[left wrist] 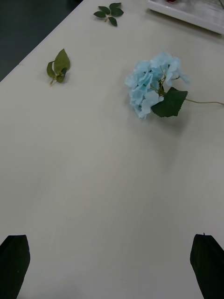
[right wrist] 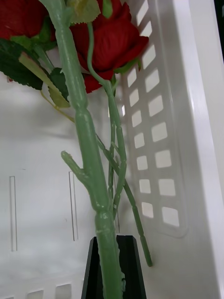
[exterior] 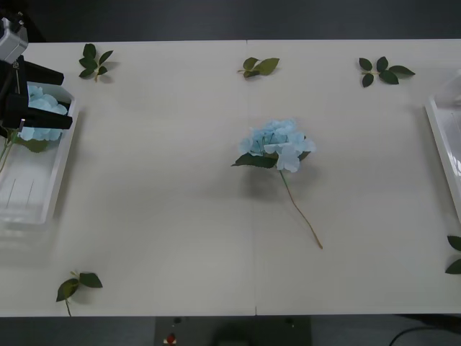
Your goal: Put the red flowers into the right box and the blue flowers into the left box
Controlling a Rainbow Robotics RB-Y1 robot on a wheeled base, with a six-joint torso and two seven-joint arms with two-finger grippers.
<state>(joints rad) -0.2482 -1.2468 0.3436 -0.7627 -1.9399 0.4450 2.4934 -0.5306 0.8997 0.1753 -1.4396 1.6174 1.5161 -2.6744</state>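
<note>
One blue flower [exterior: 277, 143] lies at the middle of the table, its stem trailing toward the front edge; it is also the blue flower [left wrist: 151, 84] in the left wrist view. More blue flowers [exterior: 42, 101] rest in the left box [exterior: 57, 180] at the table's left edge. My left gripper [exterior: 68, 99] hovers over that box, open, fingers pointing toward the table centre, nothing between them [left wrist: 111, 237]. Red flowers [right wrist: 119, 42] lie inside the right box [right wrist: 200, 140], partly seen at the table's right edge [exterior: 441, 144]. My right gripper [right wrist: 114, 243] is shut on a thick green rose stem [right wrist: 86, 140].
Loose green leaf sprigs lie along the far edge [exterior: 95, 62] [exterior: 259, 67] [exterior: 383, 71], at the front left [exterior: 78, 285] and by the right edge [exterior: 455, 254]. Bare tabletop surrounds the central flower.
</note>
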